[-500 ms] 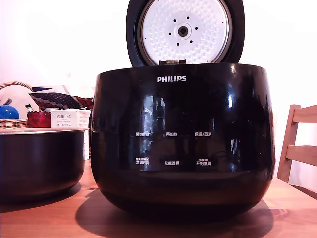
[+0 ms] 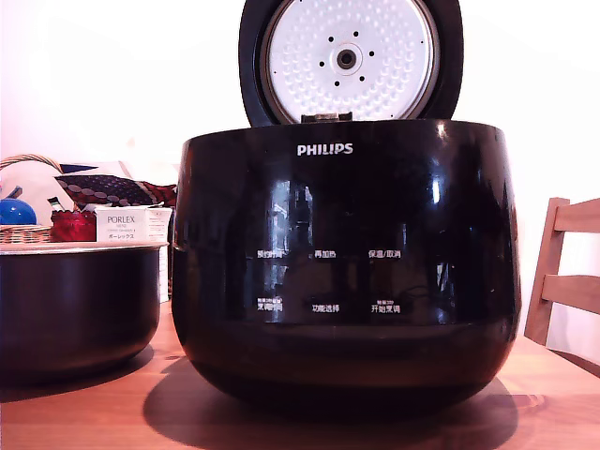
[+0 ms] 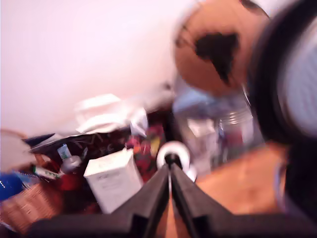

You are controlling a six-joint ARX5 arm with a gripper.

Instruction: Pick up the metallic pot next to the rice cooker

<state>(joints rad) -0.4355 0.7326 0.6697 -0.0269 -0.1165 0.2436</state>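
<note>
Sitting beside glossy rounded rice cooker (image 2: 347,272) | metallic pot (image 2: 75,305) — dark, silvery-rimmed | black fingers (image 3: 170,174) pressed together — empty

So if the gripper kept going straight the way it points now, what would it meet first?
Probably the white ring-shaped object just past the tips of the gripper, though blur leaves depth unclear. Its fingers look shut.

A white PORLEX box (image 2: 120,225) stands beside a wicker basket (image 2: 23,234) — a wooden chair (image 2: 562,281) at the exterior view's right.
</note>
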